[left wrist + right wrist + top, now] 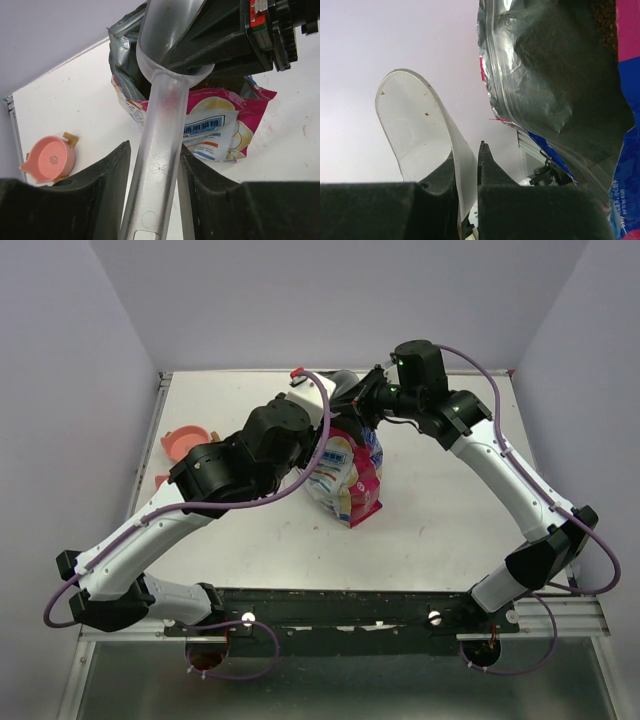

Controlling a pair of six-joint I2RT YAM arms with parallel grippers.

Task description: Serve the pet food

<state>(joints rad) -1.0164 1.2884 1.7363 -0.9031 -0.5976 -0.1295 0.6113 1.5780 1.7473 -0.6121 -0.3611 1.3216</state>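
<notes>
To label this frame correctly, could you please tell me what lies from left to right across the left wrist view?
The salmon-pink bowl → clear scoop → pet food bag, which runs behind the scoop but shows mostly to its right.

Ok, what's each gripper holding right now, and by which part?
Only the right gripper holds the scoop: the left gripper is open around its handle, the right gripper pinches the bowl's wall.

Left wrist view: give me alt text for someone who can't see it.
The left gripper is open around the handle of a clear scoop, its bowl near an open pink pet food bag; a salmon-pink bowl sits on the white table.
</notes>
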